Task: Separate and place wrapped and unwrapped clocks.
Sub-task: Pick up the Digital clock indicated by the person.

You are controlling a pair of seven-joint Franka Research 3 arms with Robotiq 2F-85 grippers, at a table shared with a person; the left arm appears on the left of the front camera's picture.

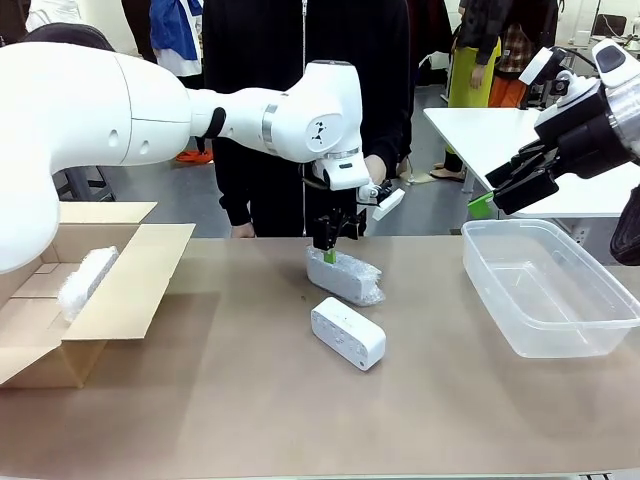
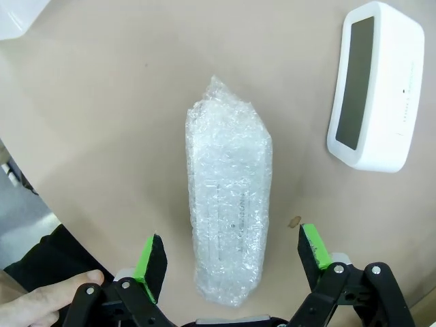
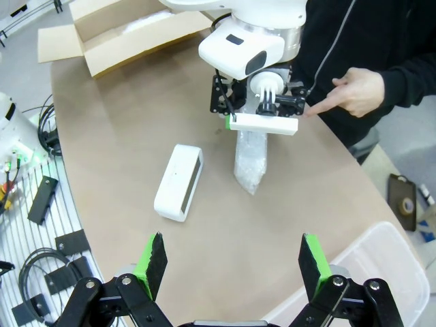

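Observation:
A bubble-wrapped clock (image 1: 346, 276) lies at the table's middle. My left gripper (image 1: 330, 247) hangs open just above its far end. In the left wrist view the green fingertips (image 2: 151, 259) stand on either side of this bundle (image 2: 228, 197), apart from it. The unwrapped clock (image 1: 348, 333), smooth and white, lies nearer me; it also shows in the wrist views (image 2: 375, 88) (image 3: 178, 182). Another wrapped bundle (image 1: 88, 280) rests inside the cardboard box (image 1: 120, 300) at the left. My right gripper (image 1: 512, 188) is open and empty, raised at the upper right.
A clear plastic tub (image 1: 545, 290) stands at the right. A person in black stands at the far edge, with one hand (image 3: 354, 92) pointing toward the left arm's wrist (image 3: 252, 51) and a fingertip (image 2: 61, 286) close to the left gripper.

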